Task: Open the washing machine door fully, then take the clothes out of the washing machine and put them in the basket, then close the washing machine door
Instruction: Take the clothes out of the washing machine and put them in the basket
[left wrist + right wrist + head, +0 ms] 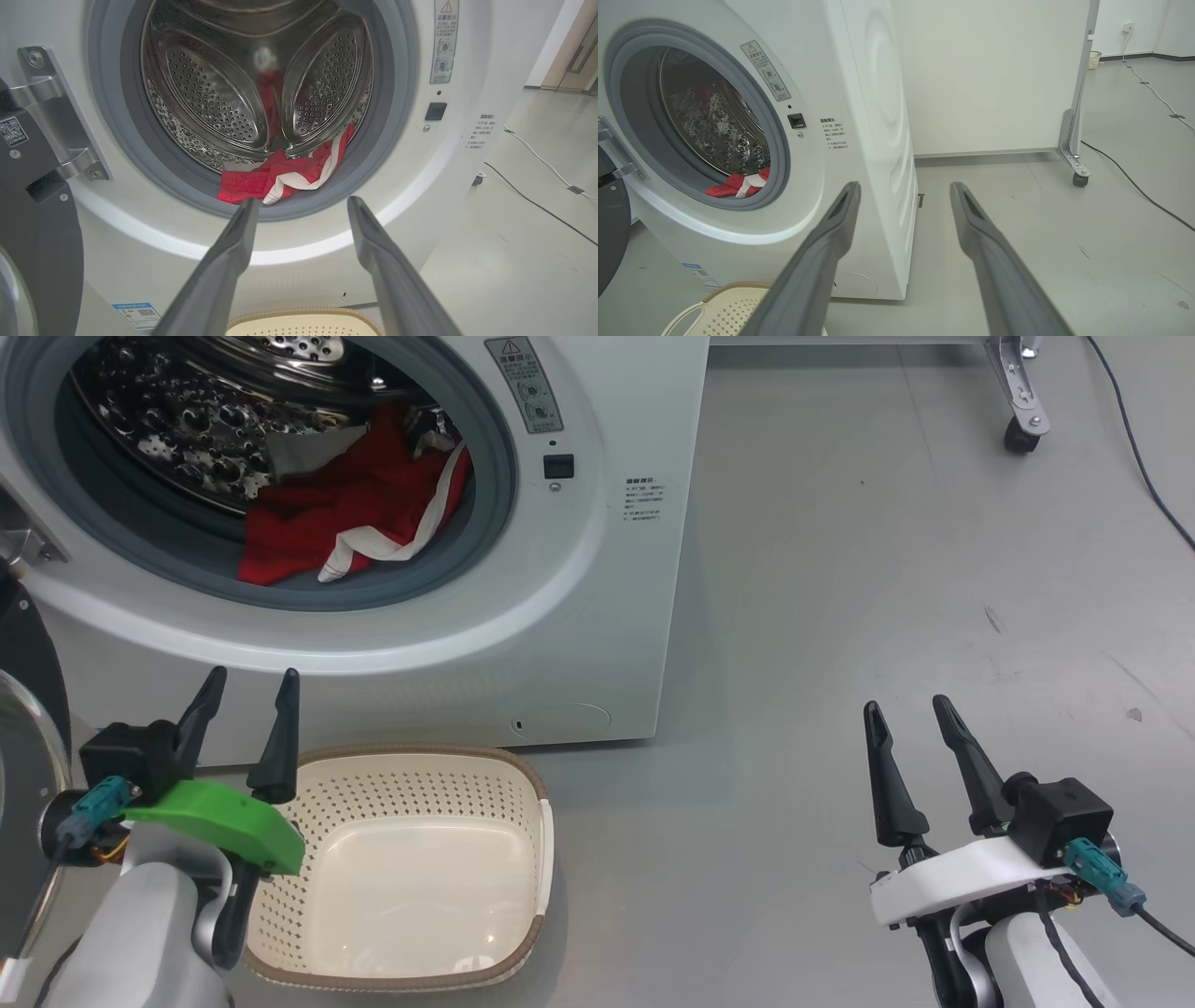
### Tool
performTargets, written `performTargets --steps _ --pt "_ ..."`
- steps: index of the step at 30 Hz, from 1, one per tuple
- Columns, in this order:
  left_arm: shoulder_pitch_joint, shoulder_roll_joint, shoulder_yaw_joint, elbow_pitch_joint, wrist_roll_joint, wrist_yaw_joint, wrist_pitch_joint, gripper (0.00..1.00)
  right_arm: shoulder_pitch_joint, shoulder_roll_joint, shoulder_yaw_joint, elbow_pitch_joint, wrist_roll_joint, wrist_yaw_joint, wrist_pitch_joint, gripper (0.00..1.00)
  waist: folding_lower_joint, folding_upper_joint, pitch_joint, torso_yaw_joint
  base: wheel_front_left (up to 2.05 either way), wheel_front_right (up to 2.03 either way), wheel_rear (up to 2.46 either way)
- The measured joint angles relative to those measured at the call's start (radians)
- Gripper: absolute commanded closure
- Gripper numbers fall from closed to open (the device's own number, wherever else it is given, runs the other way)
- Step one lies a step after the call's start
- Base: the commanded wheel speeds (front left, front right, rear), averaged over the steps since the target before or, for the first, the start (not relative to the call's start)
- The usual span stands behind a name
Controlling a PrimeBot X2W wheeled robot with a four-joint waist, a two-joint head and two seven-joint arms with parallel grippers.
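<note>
The white washing machine (597, 579) stands with its door (28, 709) swung out to the left, the black rim showing at the left edge. Red clothes (345, 513) with white trim lie at the drum's front lip, also seen as clothes (280, 175) and clothes (738, 184) in the wrist views. The cream basket (537, 803) sits on the floor below the opening, with nothing in it. My left gripper (252, 686) is open above the basket's left rim, nothing between its fingers. My right gripper (906, 705) is open over the floor to the right.
A white panel on a castor (1022, 434) stands behind the machine at the right. Cables (1134, 184) run across the grey floor at the far right. The steel door hinge (60, 121) juts out left of the opening.
</note>
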Motion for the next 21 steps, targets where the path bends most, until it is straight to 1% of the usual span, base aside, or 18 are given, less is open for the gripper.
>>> performTargets --steps 6,21 --pt "0.036 0.019 0.028 -0.074 0.001 0.0 0.0 0.0 0.016 0.002 -0.002 -0.004 -0.003 0.004 0.0 0.0 0.0 0.0 0.0 -0.004 0.0 0.0 0.0" --pt "0.104 0.019 0.049 -0.169 0.003 0.0 0.0 0.0 0.018 0.007 -0.005 -0.011 -0.009 0.009 0.0 0.0 0.0 0.0 0.008 -0.015 0.0 0.0 0.0"
